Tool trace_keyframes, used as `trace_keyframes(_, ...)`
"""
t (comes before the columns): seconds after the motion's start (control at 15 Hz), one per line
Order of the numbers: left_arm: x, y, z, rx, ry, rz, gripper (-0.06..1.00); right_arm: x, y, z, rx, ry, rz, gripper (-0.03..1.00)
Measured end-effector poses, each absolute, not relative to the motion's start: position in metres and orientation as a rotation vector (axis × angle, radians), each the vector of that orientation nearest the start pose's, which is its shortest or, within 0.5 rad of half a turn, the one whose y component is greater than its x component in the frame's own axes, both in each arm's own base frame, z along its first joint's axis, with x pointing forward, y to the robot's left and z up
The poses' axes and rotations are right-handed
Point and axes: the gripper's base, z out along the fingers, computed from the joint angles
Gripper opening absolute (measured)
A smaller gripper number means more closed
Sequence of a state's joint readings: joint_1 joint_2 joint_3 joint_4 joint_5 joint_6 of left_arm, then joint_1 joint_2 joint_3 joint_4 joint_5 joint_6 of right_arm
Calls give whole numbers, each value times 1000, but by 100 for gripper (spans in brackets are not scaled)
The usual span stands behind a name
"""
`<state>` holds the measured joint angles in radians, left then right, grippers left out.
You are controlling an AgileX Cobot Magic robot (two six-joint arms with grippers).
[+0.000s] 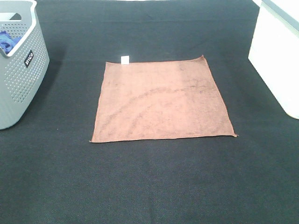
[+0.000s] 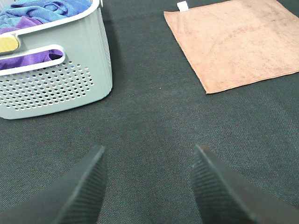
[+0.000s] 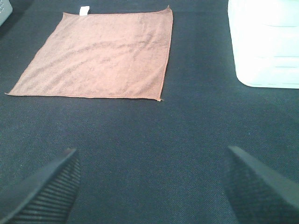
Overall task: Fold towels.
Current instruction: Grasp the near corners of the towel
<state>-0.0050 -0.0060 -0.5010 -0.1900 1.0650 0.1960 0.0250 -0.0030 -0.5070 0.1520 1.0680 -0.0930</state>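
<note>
Because the towel (image 1: 161, 100) lies spread flat and unfolded near the middle of the black table (image 1: 149, 191), its near edge running roughly across the front of both arms, the coming move turns on its two near corners. It is close to square, so it has no real long axis. The small white tag (image 1: 124, 59) sits on the far edge, toward the left side.

Seen from the left gripper (image 2: 147, 186), the towel lies ahead and inward toward the table's middle, its near left corner the closest part. From the right gripper (image 3: 149, 186) it also lies ahead and inward, the near right corner closest. Neither arm looks clearly nearer, and each stands well apart from its own corner, so a two-arm fold away from the robot seems the natural step.

The right gripper has its jaws spread wide and the left only partly open, with nothing between them, only bare table.

Further out, a grey perforated basket (image 1: 28, 60) holding blue and purple cloths (image 2: 42, 11) stands at the far left, and a white bin (image 1: 275, 60) at the far right, both clear of the towel.
</note>
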Motion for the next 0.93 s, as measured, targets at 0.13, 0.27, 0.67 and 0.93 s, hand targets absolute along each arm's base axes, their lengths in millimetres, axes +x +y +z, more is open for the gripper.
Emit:
trace_keyframes(0.13,-7,-15,278,214,2017,-107,53,-7,12,279,-129,2031,139,78)
trace_keyframes(0.27,-7,-15,278,214,2017,-107,53,-7,12,279,-129,2031,139,78)
trace_keyframes(0.67,-7,-15,278,214,2017,-107,53,-7,12,279,-129,2031,139,78)
trace_keyframes(0.93,-7,-15,278,214,2017,-107,53,-7,12,279,-129,2031,139,78)
